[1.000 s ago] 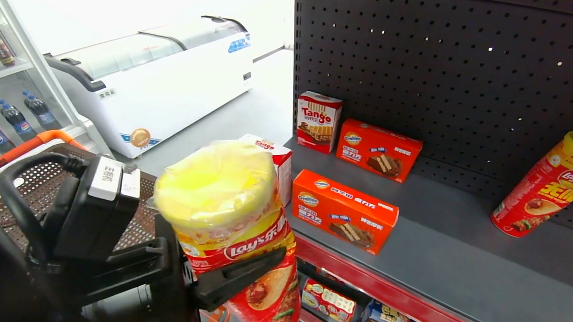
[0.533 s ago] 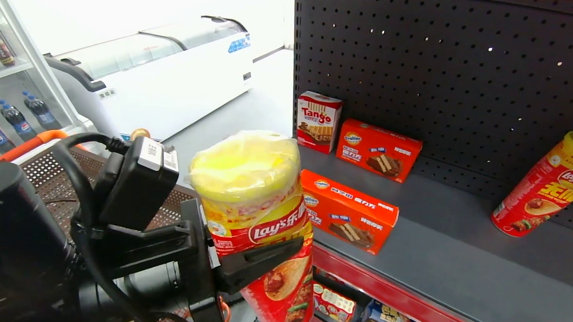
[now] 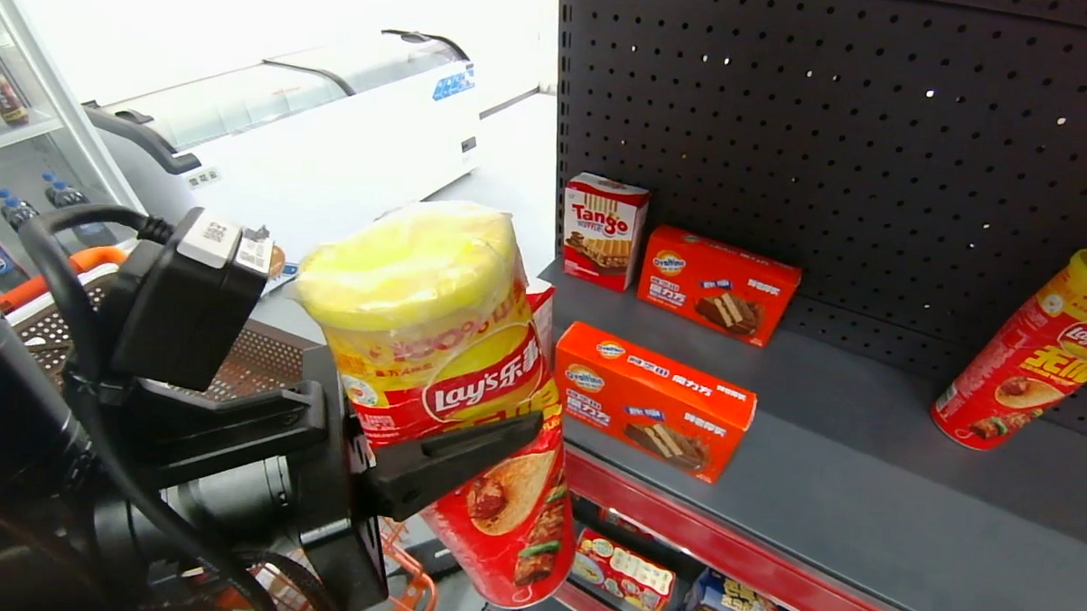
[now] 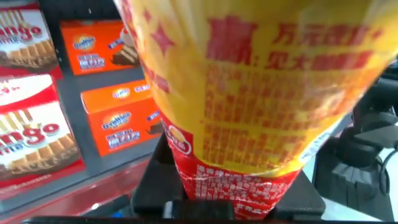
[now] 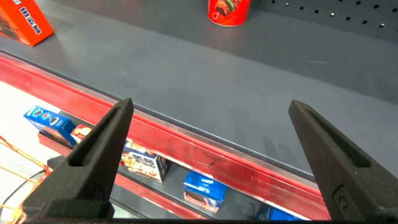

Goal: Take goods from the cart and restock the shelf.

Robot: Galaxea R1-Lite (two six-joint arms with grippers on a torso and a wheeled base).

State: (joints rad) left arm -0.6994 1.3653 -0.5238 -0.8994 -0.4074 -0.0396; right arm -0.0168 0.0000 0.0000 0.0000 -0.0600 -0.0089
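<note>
A tall red and yellow chips can with a plastic-wrapped yellow lid hangs upright in the air, just left of the shelf's left end. My left gripper is shut on its middle, and the can looms close in the left wrist view. A second chips can stands in front of the pegboard at the shelf's right. My right gripper is open with nothing between its fingers, above the shelf's red front edge.
Two orange boxes and a red wafer box lie on the shelf's left part. Another wafer box peeks from behind the held can. The brown perforated cart is at lower left. More goods sit on the lower shelf.
The left gripper has lifted the chips can higher. It first swung right toward the shelf, then came back left. Nothing on the shelf has moved.
</note>
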